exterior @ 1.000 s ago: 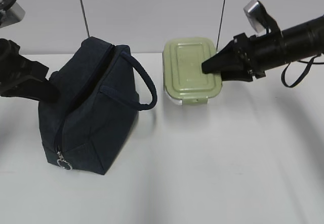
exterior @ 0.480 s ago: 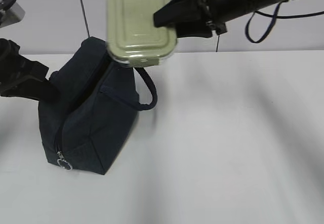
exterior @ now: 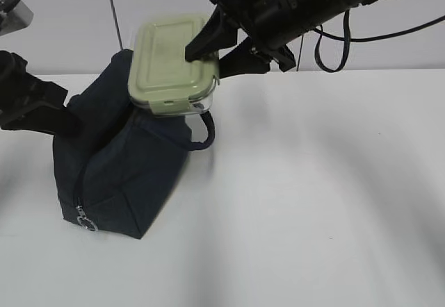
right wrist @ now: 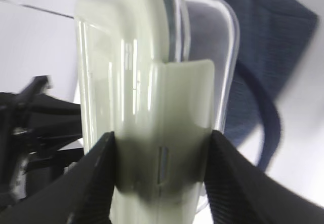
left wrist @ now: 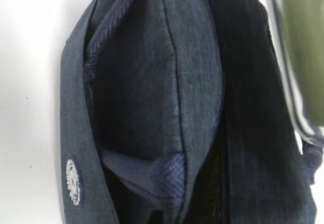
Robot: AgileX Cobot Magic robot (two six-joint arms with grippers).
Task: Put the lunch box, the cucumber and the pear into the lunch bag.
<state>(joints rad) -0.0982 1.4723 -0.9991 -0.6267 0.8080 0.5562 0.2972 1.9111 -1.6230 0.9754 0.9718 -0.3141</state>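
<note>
The sage-green lidded lunch box (exterior: 174,64) hangs tilted just above the top of the dark navy lunch bag (exterior: 125,168). My right gripper (exterior: 205,60) is shut on the box's right end, with one finger on the lid and one on the clear base (right wrist: 161,148). My left gripper (exterior: 66,123) is at the bag's left upper edge, its fingertips hidden against the fabric, and it appears shut on that edge. The left wrist view looks down into the bag's opening (left wrist: 152,82), with the lunch box (left wrist: 304,41) at the right edge. The cucumber and the pear are out of view.
The bag's loop handle (exterior: 205,130) sticks out to the right under the box. Its silver zipper pull (exterior: 85,220) hangs at the lower front corner. A white table (exterior: 313,203) stretches right and front, and a white wall stands behind it.
My right gripper lifted the lunch box off the table at the right and carried it left. It now hangs higher and tilted over the bag. The left arm has stayed put.
</note>
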